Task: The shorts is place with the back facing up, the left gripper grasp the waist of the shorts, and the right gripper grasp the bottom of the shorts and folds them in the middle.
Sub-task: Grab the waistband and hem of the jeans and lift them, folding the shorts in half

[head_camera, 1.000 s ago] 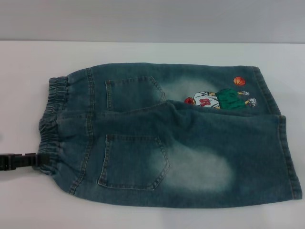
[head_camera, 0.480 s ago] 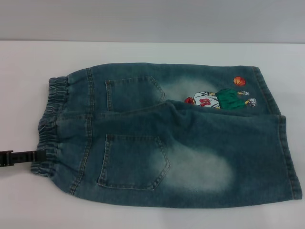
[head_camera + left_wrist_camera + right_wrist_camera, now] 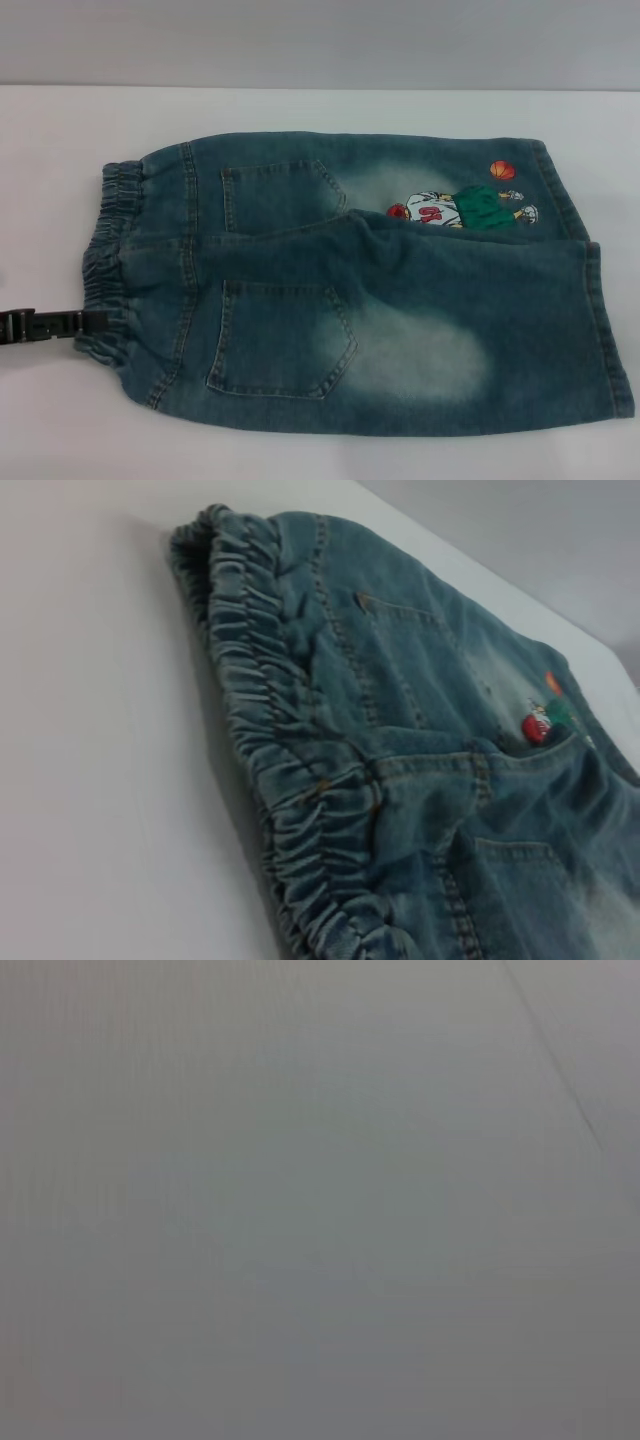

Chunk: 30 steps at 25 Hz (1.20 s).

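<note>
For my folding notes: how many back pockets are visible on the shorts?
2: the far pocket beside the waistband, and the near pocket, close to the left gripper.

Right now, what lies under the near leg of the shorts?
The near leg of the shorts overlaps the far leg, covering part of the cartoon print. The white table shows around the shorts. What sits beneath the denim is hidden.

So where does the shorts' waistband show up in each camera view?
Head view: waistband at the shorts' left end, left end effector touching it.
Left wrist view: waistband runs diagonally through the middle.
Right wrist view: not in it.
Shared landmark: the cartoon print.
</note>
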{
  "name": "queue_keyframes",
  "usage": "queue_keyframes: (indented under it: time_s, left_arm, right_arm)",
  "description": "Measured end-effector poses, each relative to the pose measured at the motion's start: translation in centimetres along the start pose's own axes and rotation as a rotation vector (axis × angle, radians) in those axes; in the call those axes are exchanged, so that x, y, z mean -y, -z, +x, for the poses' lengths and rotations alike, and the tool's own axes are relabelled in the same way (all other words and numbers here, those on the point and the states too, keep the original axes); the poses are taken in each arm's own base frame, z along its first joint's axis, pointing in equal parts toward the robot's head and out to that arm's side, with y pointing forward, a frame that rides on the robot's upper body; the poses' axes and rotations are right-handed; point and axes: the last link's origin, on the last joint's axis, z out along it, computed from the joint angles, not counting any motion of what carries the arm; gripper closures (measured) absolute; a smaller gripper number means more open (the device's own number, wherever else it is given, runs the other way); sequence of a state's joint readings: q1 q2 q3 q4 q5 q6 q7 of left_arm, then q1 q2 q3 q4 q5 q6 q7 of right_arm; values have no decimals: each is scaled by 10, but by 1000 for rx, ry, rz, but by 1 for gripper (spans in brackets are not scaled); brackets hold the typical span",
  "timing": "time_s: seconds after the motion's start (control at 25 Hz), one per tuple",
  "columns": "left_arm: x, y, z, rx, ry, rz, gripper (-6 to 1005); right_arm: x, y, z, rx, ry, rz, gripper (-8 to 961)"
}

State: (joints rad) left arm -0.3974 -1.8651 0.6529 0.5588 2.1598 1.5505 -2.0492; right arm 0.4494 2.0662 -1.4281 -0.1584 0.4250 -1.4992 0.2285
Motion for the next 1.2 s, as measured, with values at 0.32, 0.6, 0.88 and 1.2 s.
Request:
queue_keyframes:
  time_s: [0.32,0.6,0.88,1.2]
  left_arm:
    - [-1,-5,-1,73,5,17,287]
    - [1,-4,3,63,12,32,287]
    - [1,1,9,50,12,48,287]
    - [-6,10,26,71,34,50,287]
  right_arm:
    - [1,1,0,0,1,3,484]
    - [0,0,0,1,-1,2,483]
    - [0,-1,0,-1,-1,1,484]
    - [3,-3,2,-17,-2,4,483]
